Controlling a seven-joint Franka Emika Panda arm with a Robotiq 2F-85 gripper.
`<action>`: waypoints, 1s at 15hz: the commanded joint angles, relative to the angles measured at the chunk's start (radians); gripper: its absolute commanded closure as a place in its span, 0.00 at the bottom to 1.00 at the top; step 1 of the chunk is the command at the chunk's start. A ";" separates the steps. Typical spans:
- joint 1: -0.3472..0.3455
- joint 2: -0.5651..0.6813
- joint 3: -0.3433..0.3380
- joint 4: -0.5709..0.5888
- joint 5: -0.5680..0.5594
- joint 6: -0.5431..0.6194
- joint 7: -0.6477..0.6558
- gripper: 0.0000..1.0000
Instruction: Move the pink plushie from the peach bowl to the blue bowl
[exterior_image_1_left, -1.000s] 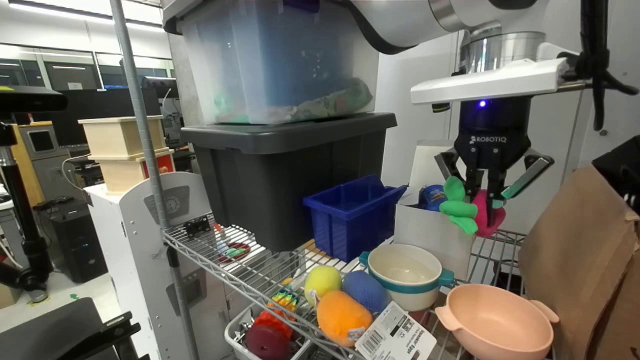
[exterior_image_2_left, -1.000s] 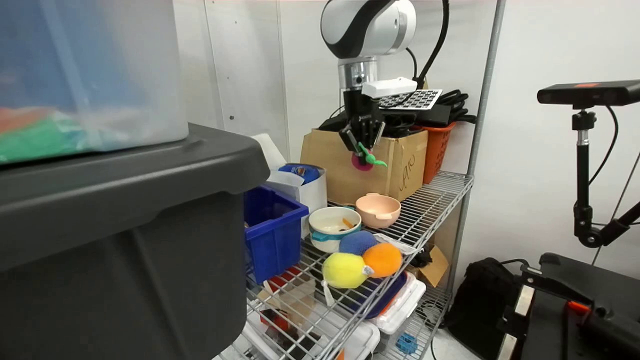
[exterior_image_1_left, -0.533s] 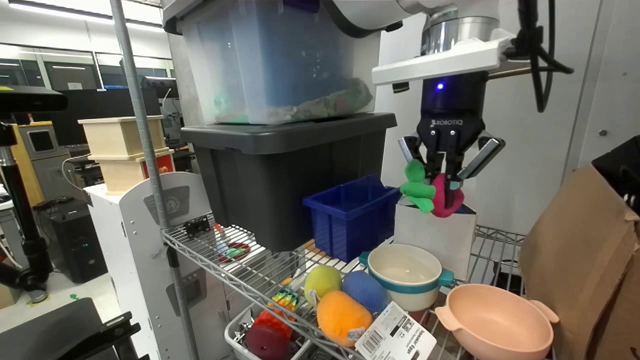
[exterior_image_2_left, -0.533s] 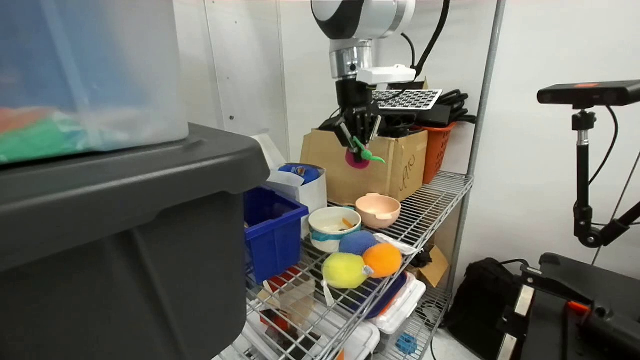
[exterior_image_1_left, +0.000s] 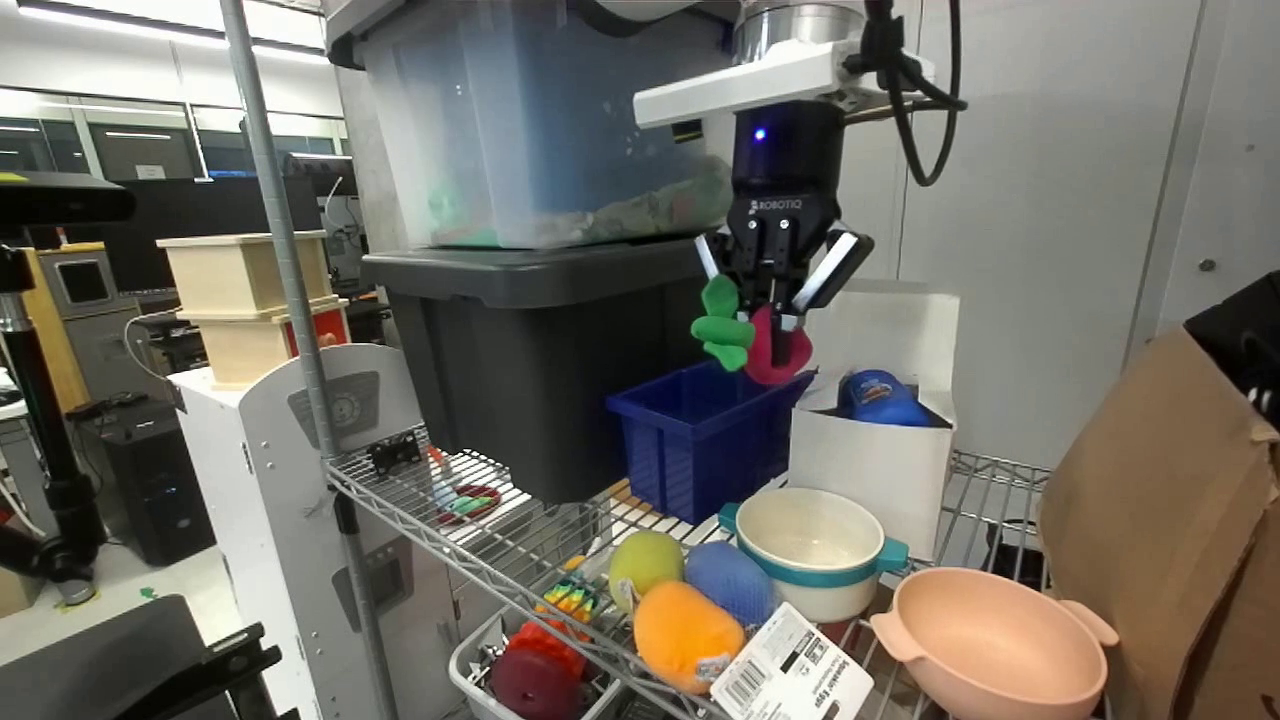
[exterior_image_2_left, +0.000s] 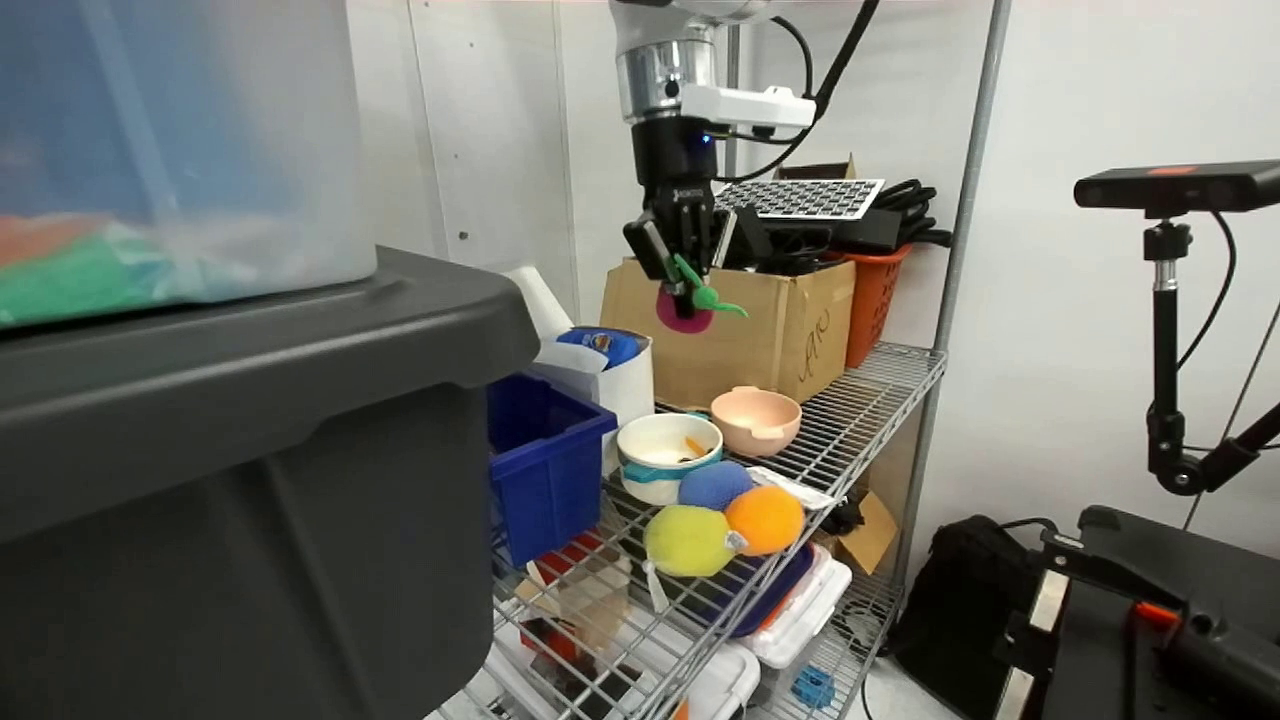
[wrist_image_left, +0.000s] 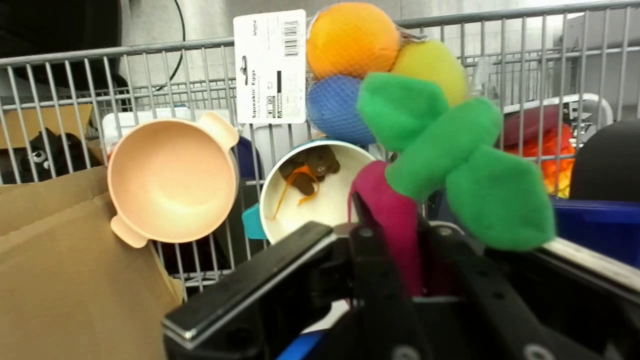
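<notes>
My gripper (exterior_image_1_left: 768, 352) is shut on the pink plushie (exterior_image_1_left: 758, 372), whose magenta body is pinched between the fingers. Its green parts (wrist_image_left: 445, 145) stick out past the fingertips in the wrist view. In both exterior views the plushie hangs well above the wire shelf. The peach bowl (exterior_image_1_left: 1000, 640) rests on the shelf with nothing in it, seen also at the left of the wrist view (wrist_image_left: 172, 180). The blue bowl is the dark blue bin.
A cream bowl (exterior_image_1_left: 815, 535) with teal band and handles holds a small brown toy (wrist_image_left: 305, 175). Near it lie orange (exterior_image_2_left: 765, 520), yellow (exterior_image_2_left: 690, 540) and blue eggs (exterior_image_2_left: 714, 485). The dark blue bin (exterior_image_1_left: 715, 430), a white box (exterior_image_1_left: 870, 470) and a cardboard box (exterior_image_2_left: 690, 350) stand around.
The gripper has travelled leftward in both exterior views, away from the peach bowl's side and somewhat higher in one of them. The plushie has moved with it, still gripped.
</notes>
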 joint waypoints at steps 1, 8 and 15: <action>0.028 -0.051 0.022 -0.056 0.027 0.015 0.036 0.97; 0.099 -0.004 0.038 -0.036 0.031 0.128 0.118 0.97; 0.119 0.061 0.026 -0.005 0.019 0.276 0.156 0.97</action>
